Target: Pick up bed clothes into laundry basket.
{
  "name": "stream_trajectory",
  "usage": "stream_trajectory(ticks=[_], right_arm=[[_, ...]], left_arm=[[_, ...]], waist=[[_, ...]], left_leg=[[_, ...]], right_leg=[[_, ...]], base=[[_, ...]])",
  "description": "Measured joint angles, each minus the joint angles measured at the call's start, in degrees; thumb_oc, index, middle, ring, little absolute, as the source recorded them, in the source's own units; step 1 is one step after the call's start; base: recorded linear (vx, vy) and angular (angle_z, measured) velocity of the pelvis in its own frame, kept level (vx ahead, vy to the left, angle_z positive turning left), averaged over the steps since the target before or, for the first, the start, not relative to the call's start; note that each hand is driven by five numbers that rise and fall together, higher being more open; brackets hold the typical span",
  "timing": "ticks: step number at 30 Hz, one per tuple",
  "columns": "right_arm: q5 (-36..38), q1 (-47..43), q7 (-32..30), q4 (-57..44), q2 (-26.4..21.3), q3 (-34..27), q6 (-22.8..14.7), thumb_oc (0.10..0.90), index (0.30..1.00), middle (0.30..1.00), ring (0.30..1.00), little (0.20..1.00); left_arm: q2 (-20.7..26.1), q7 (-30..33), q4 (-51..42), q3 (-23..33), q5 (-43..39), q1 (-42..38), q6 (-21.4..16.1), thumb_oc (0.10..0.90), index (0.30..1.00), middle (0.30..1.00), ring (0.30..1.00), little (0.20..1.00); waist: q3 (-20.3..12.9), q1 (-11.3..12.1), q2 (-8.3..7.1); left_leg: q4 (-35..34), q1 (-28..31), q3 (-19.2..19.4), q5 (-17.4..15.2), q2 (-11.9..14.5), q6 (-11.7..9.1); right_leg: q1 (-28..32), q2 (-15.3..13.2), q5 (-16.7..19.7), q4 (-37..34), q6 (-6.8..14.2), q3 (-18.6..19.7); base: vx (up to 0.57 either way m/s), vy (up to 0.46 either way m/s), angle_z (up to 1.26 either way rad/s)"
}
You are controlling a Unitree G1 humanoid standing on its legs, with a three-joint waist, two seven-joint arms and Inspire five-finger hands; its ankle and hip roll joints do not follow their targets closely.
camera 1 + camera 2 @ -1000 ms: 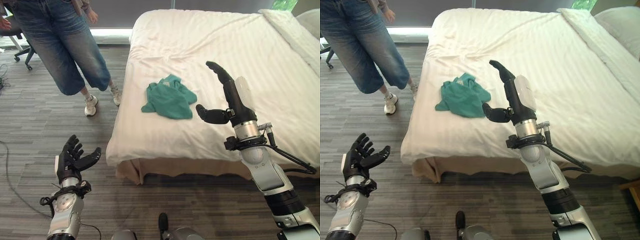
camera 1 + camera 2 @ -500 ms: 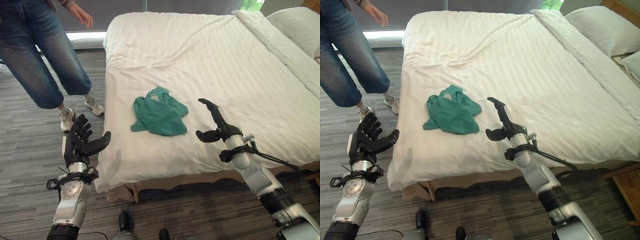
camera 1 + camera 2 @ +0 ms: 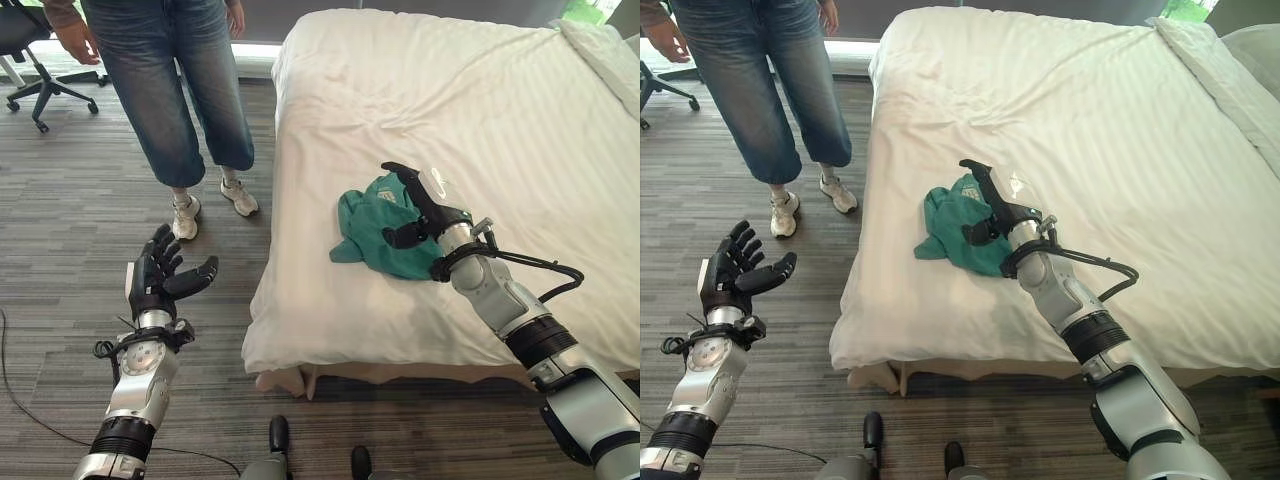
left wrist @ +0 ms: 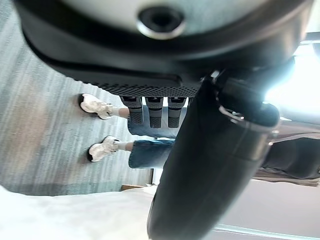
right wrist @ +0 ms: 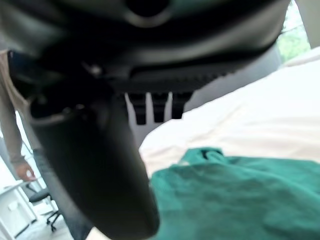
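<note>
A crumpled green garment (image 3: pixel 375 232) lies near the left edge of the white bed (image 3: pixel 520 120). My right hand (image 3: pixel 420 205) hovers just above it, fingers straight and thumb out, open and holding nothing. In the right wrist view the green garment (image 5: pixel 240 195) fills the space just past the thumb. My left hand (image 3: pixel 155 280) is raised over the floor left of the bed, fingers spread and open, far from the cloth.
A person in blue jeans (image 3: pixel 175 90) and white shoes stands on the grey wood floor by the bed's left side. An office chair (image 3: pixel 30 60) stands at the far left. A pillow (image 3: pixel 1250 45) lies at the bed's far right.
The camera has shifted. My right hand has come down and forward from beside the green garment to right over it. The left hand stays raised and open.
</note>
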Motion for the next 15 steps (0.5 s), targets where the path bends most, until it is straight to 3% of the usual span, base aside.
stream_trajectory(ticks=[6, 7, 9, 10, 11, 15], right_arm=[[-0.1, -8.5, -0.7, 14.8, 5.0, 4.9, 1.0, 0.8, 0.9, 0.9, 0.9, 0.9], [-0.2, -13.2, -0.9, 21.7, 8.6, 7.5, 1.7, 0.8, 0.9, 0.9, 0.9, 0.9], [-0.7, -17.0, -2.1, 26.8, 10.5, 10.8, 0.7, 0.8, 0.9, 0.9, 0.9, 0.9], [-1.0, -19.7, -2.4, 27.9, 10.5, 10.9, 0.5, 0.497, 0.446, 0.446, 0.446, 0.446], [-0.9, -21.7, -3.1, 31.9, 10.5, 11.6, -1.0, 0.4, 0.3, 0.3, 0.3, 0.3], [-0.4, -24.5, -3.1, 32.3, 10.5, 12.3, -1.6, 0.4, 0.3, 0.3, 0.3, 0.3]], left_arm=[[1.4, 1.0, 10.2, -7.9, -0.1, -11.8, -1.3, 0.8, 0.9, 0.9, 0.9, 0.9], [1.9, 1.4, 17.0, -12.3, -1.0, -19.6, -1.1, 0.8, 0.9, 0.9, 0.9, 0.9], [1.5, 2.2, 21.3, -16.1, -1.5, -26.8, -1.6, 0.8, 0.9, 0.9, 0.9, 0.9], [1.3, 2.2, 22.9, -17.6, -2.2, -31.9, -1.6, 0.8, 0.9, 0.9, 0.9, 0.9], [-0.4, 2.6, 27.4, -19.3, -2.3, -36.5, -2.3, 0.8, 0.9, 0.9, 0.9, 0.9], [-1.6, 2.6, 29.5, -20.2, -2.2, -41.5, -2.5, 0.8, 0.9, 0.9, 0.9, 0.9]], waist=[[0.3, -0.1, 0.06], [0.8, -0.2, 0.73], [1.7, 0.0, 1.62], [3.0, -0.1, 2.09], [3.4, -0.3, 2.28], [3.6, -2.0, 2.65]], left_leg=[[0.1, -6.0, -0.2, 2.3, 0.6, 0.1], [0.1, -8.4, -0.2, 2.9, 1.0, 0.0], [0.1, -11.0, -0.7, 3.8, 1.1, -0.1], [0.1, -12.2, -1.0, 4.2, 1.3, -0.2], [0.1, -12.5, -1.2, 4.3, 1.1, -0.4], [0.1, -12.9, -1.7, 4.3, 0.9, -0.5]], right_leg=[[-6.1, 0.8, 1.2, 0.4, 0.3, 0.0], [-8.5, 1.2, 1.9, 0.4, 0.4, 0.1], [-10.9, 1.6, 2.5, 0.4, 0.8, -0.1], [-12.0, 1.7, 2.8, 0.4, 0.9, -0.2], [-12.0, 1.9, 2.9, 0.4, 0.8, -0.6], [-12.1, 1.5, 2.9, 0.4, 0.8, -1.5]], base=[[-0.1, -0.055, -0.01], [-0.1, -0.063, -0.04], [-0.05, -0.048, 0.05], [-0.04, -0.046, 0.13], [-0.02, -0.02, 0.1], [0.01, 0.041, 0.09]])
